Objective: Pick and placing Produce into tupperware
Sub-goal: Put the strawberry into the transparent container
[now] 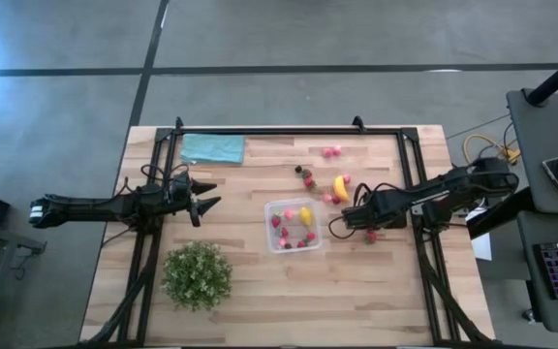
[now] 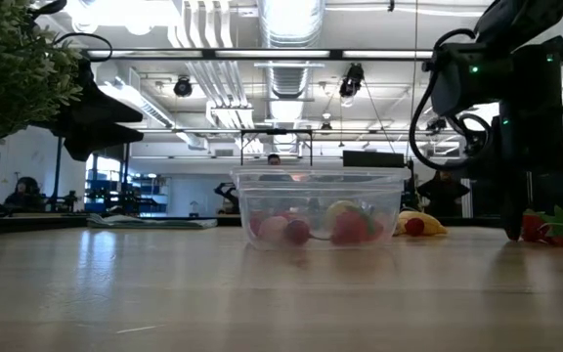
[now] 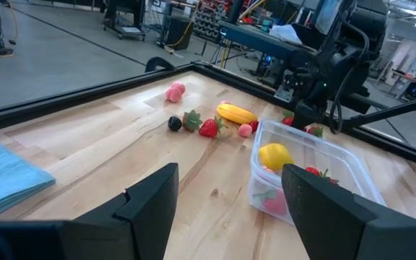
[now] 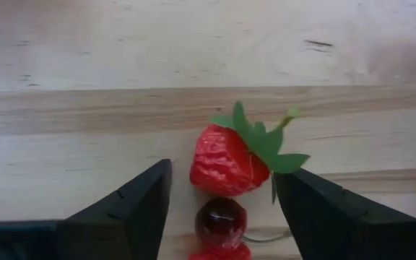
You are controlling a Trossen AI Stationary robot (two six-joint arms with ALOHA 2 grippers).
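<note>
The clear tupperware [image 1: 294, 225] sits mid-table and holds a yellow lemon [image 3: 274, 155] and several red and pink fruits. More produce lies on the wood to its far right: a banana [image 1: 340, 187], dark pieces [image 1: 308, 177] and pink ones [image 1: 330, 151]. My right gripper [image 4: 226, 195] points down, open, right of the tupperware. Its fingers stand on either side of a red strawberry [image 4: 228, 160] with a green leaf cap, with a gap on each side. A dark cherry [image 4: 221, 218] lies against that strawberry. My left gripper [image 1: 204, 206] waits open at the table's left.
A bushy green plant [image 1: 197, 274] stands near the front left. A teal folded cloth [image 1: 213, 148] lies at the far left. A black frame [image 1: 289, 131] runs along the table's far edge and both sides. Bare wood shows in front of the tupperware.
</note>
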